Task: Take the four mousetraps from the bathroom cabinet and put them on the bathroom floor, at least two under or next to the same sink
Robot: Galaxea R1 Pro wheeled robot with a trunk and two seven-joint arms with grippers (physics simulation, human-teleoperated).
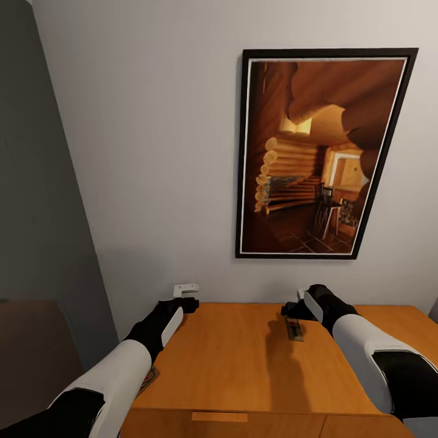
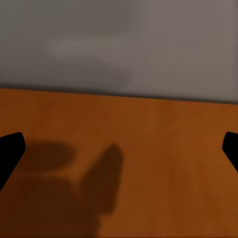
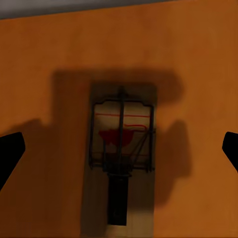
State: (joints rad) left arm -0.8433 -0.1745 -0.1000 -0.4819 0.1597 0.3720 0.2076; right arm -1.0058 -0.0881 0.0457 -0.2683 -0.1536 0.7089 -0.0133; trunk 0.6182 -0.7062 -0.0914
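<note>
The right gripper point(image 1: 296, 306) hangs over the flat top of the orange-brown cabinet point(image 1: 243, 365), directly above 1 mousetrap point(image 3: 121, 153) that lies flat on the wood. In the right wrist view the trap sits between the 2 dark fingertips point(image 3: 11, 151), which stand wide apart at either edge of the picture; its long side runs along the line of sight, so the jaws straddle its short width. The trap looks untouched, with the gripper's shadow falling across it.

The left gripper point(image 1: 185, 291) is at the cabinet's back left corner near the wall, jaws also wide, with bare wood between them. A small brown board edge point(image 1: 149, 378) peeks out beside the left forearm; it may be another trap, but it is too hidden to tell.

To pick cleanly, the right gripper should descend straight, keep the board centred between the fingers, close on the wooden edges rather than the wire bar, and lift vertically before turning toward the floor.
</note>
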